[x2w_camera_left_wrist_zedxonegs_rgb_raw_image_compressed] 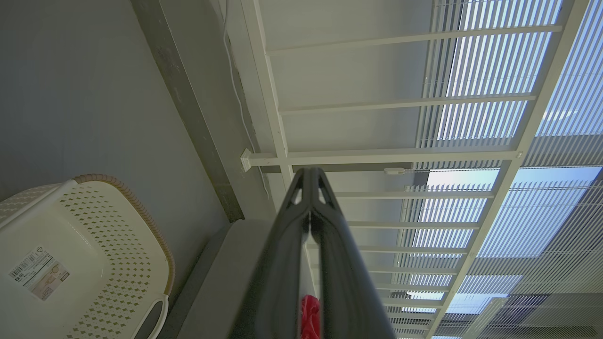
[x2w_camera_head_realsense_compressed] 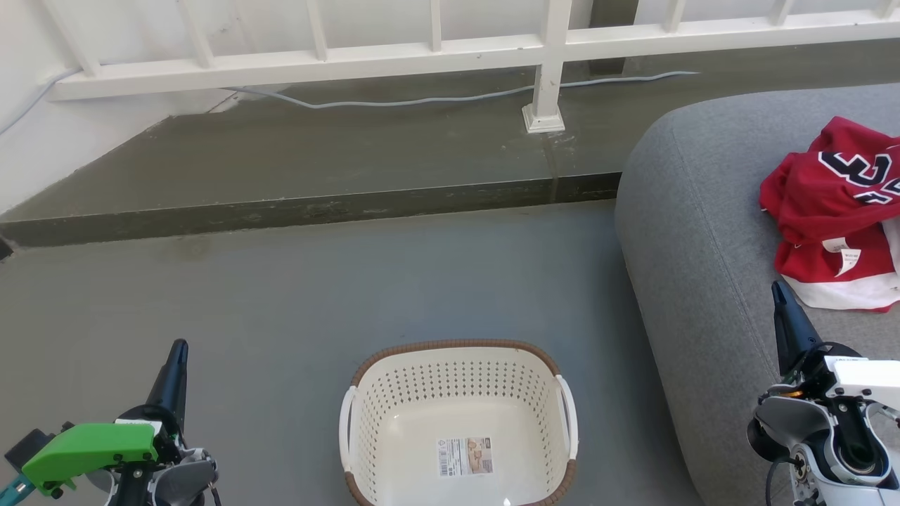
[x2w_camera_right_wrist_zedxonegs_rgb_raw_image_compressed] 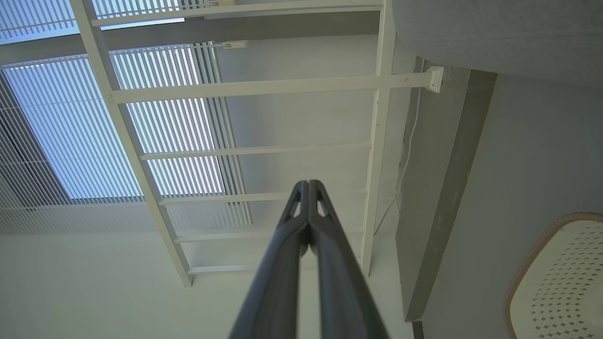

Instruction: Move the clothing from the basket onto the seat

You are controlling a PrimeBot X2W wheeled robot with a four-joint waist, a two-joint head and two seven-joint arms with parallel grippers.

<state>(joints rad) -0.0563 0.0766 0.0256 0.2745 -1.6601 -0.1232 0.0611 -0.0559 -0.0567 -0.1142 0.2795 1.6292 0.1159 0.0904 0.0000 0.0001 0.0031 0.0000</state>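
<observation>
Head view: cuts off the clothing [x2w_camera_head_realsense_compressed: 837,211] at the right edge, heaped on the seat [x2w_camera_head_realsense_compressed: 703,246], with two red layers just told apart, one with dark numerals, one with white trim; also clips the near rim of the one basket [x2w_camera_head_realsense_compressed: 457,345], bare inside but for a label. Leaves open grey floor [x2w_camera_head_realsense_compressed: 316,302] between basket, seat and step [x2w_camera_head_realsense_compressed: 316,211]. Shows two hands, left hand [x2w_camera_head_realsense_compressed: 178,346] above the floor and right hand [x2w_camera_head_realsense_compressed: 777,288] near the clothing, each with fingers pressed together, clamping nothing.
</observation>
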